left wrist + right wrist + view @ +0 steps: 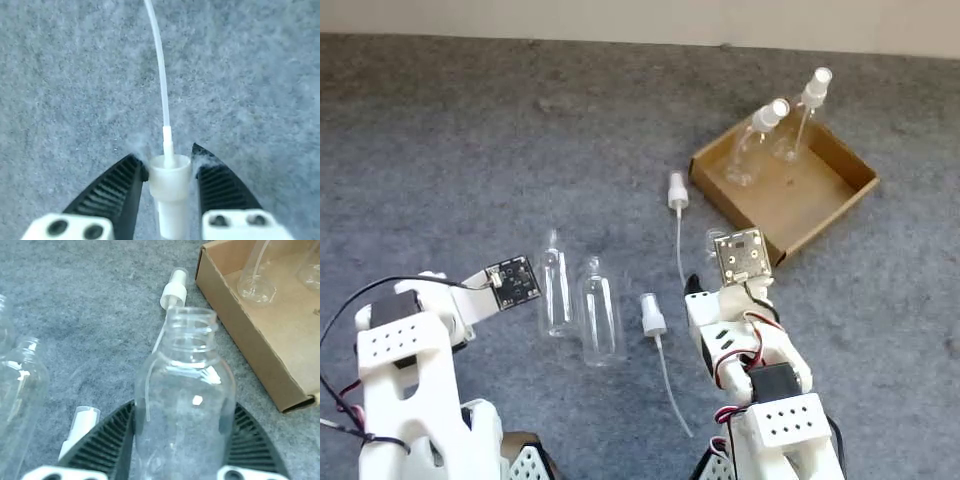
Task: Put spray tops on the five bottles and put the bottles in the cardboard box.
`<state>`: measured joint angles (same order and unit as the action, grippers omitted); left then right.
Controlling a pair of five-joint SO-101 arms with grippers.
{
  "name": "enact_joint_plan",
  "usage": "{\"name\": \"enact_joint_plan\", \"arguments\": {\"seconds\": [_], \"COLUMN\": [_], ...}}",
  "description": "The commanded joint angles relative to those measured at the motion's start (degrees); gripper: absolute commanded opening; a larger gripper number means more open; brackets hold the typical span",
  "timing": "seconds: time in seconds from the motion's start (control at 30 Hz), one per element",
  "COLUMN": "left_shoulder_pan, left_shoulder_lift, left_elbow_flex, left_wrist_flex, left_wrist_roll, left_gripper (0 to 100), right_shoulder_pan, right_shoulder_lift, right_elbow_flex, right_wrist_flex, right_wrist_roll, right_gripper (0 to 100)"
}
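The left end effector (166, 156) clamps a spray top (170, 192). The right end effector (184, 410) grips an uncapped bottle (182, 385) near the cardboard box (235, 325).

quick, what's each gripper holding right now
left gripper: closed on a spray top, its tube pointing away.
right gripper: closed on an uncapped bottle.

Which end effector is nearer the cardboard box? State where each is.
Right. The right end effector, holding an uncapped bottle, is beside the cardboard box. The left end effector, shut on a spray top, is well away from it.
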<state>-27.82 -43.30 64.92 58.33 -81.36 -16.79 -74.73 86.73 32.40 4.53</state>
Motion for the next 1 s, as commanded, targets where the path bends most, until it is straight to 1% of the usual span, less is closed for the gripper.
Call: {"name": "enact_joint_plan", "arguments": {"seconds": [0.0,0.1,0.3,0.4,0.5,0.6,0.7,0.87,0.97], "left_shoulder_pan": [0.1,0.1,0.0,-0.1,-0.1,0.0,0.0,-0.4,-0.7], "left_shoulder_lift": [-1.5,-1.5,-1.5,-1.5,-1.6,-1.7,-2.2,-2.2,-2.2], "left_elbow_flex": [0.6,0.5,0.6,0.6,0.1,0.1,0.1,-1.6,-3.4], "left_wrist_flex": [-4.0,-4.0,-4.0,-4.0,-4.3,-7.5,-9.0,-9.3,-9.0], "left_wrist_roll": [-35.3,-35.3,-35.2,-34.8,-30.7,-27.4,-20.4,-3.3,5.2], "left_gripper": [2,3,15,16,16,16,16,15,15], "right_shoulder_pan": [-0.3,-0.3,-0.3,-0.3,-0.3,-0.3,-0.3,-0.3,-0.3], "right_shoulder_lift": [-1.0,-1.0,-1.0,-1.0,-1.0,-1.0,-1.0,-1.0,-1.0], "right_elbow_flex": [-0.7,-0.7,-0.7,-0.7,-0.7,-0.7,-0.7,-0.7,-0.7], "right_wrist_flex": [-1.2,-1.2,-1.2,-1.2,-1.2,-1.2,-1.2,-1.2,-1.2], "right_wrist_roll": [-0.1,-0.1,-0.1,-0.1,-0.1,-0.1,-0.1,-0.1,-0.1], "right_gripper": [19.2,19.2,19.2,19.2,19.2,19.2,19.2,19.2,19.2]}}
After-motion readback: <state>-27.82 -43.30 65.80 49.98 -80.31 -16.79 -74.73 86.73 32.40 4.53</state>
